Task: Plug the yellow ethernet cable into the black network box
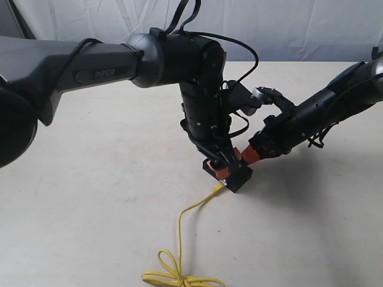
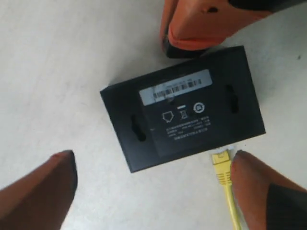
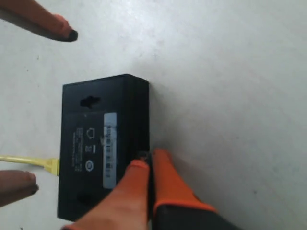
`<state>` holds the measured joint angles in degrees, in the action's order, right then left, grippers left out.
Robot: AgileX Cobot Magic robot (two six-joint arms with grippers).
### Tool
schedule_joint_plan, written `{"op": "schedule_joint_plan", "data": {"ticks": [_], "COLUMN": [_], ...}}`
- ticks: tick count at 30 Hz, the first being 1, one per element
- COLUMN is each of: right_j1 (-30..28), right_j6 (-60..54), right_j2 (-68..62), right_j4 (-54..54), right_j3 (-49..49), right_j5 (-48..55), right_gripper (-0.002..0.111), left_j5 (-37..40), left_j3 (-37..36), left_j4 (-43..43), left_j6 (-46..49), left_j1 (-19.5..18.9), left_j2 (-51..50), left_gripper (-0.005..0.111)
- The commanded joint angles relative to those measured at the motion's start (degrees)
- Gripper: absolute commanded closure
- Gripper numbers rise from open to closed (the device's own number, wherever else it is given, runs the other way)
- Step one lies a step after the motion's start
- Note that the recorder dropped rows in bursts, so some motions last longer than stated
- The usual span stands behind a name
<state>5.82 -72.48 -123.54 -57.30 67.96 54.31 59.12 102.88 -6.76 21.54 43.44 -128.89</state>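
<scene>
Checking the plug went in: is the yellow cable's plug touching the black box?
Touching. Left wrist view shows the plug of the yellow ethernet cable meeting the edge of the black network box, no gap.

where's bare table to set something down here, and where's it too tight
Free, in the exterior view: the wide stretch of table left of the yellow ethernet cable, and the stretch right of it. Crowded: around the black network box, where the left gripper hangs open over it and the right gripper sits against its side.
</scene>
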Motion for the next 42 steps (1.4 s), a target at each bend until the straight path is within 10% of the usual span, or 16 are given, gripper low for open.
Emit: {"op": "schedule_joint_plan", "data": {"ticks": [1,11,22,33,42], "right_j1": [-0.1,-0.7,-0.7,-0.7,-3.2], "right_j6": [0.3,12.4,33.3,52.7,54.8], "right_j2": [0.8,9.7,17.3,24.6,28.4], "right_j4": [-0.1,12.6,32.9,56.4,52.9], "right_j3": [-0.2,-0.2,-0.2,-0.2,-0.4], "right_j5": [-2.2,-8.3,-9.7,-5.0,-3.1], "right_gripper": [0.109,0.109,0.109,0.109,0.109], "left_j5": [1.5,3.7,8.4,4.6,-0.9], "left_j3": [0.0,0.0,-0.2,-8.8,-18.5], "left_j4": [4.2,9.1,6.8,5.3,3.7], "left_j6": [-2.2,-5.0,-5.2,-5.2,-5.2], "left_j1": [0.1,-2.0,-10.3,-17.7,-25.0], "left_j2": [2.3,7.0,13.0,22.3,32.9], "left_gripper": [0.025,0.030,0.107,0.106,0.106]}}
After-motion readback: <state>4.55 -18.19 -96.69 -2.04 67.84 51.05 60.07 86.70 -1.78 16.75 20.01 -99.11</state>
